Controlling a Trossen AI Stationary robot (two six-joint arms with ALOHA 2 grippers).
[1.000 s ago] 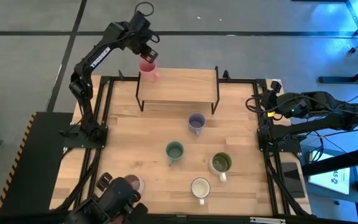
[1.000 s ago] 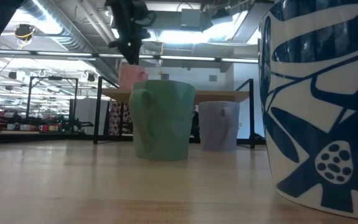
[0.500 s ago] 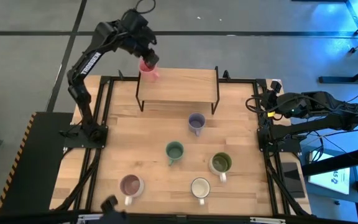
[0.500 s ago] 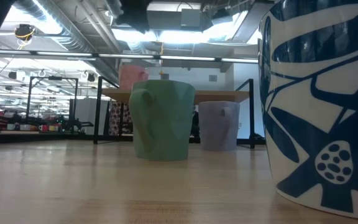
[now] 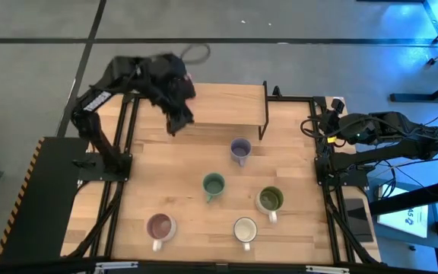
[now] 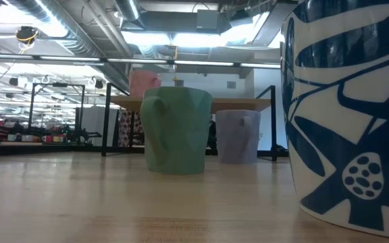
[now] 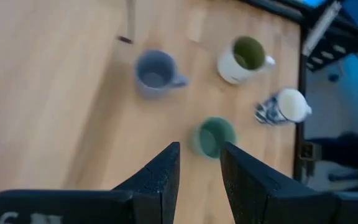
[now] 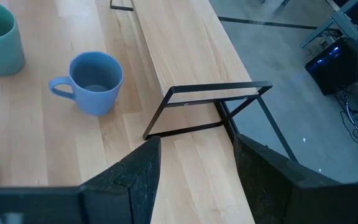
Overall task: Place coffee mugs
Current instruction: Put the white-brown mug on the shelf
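My left gripper [image 5: 179,116] hangs open above the left end of the raised wooden shelf [image 5: 230,103]; its fingers [image 7: 160,180] point down at the table. The pink mug [image 6: 144,82] stands on that shelf; the arm hides it from above. On the tabletop stand the lavender mug [image 5: 240,150], the teal-green mug [image 5: 214,185], the olive-green mug [image 5: 270,199], the white mug [image 5: 245,229] with blue patterning, and the white mug with a mauve inside [image 5: 160,226]. My right gripper [image 5: 334,126] waits open at the table's right edge.
The shelf stands on thin black legs [image 8: 194,109] at the table's far side. A black frame [image 5: 322,183] borders the table. Bare wood [image 5: 150,167] lies left of the mugs. In the low view the white mug [image 6: 346,115] fills the right side.
My left gripper has come away from the pink mug, which stays on the shelf. It first rose toward the far-left, then swung fast toward the near side, over the shelf's left front. A dark shape beside the mauve-inside mug has withdrawn past the near edge.
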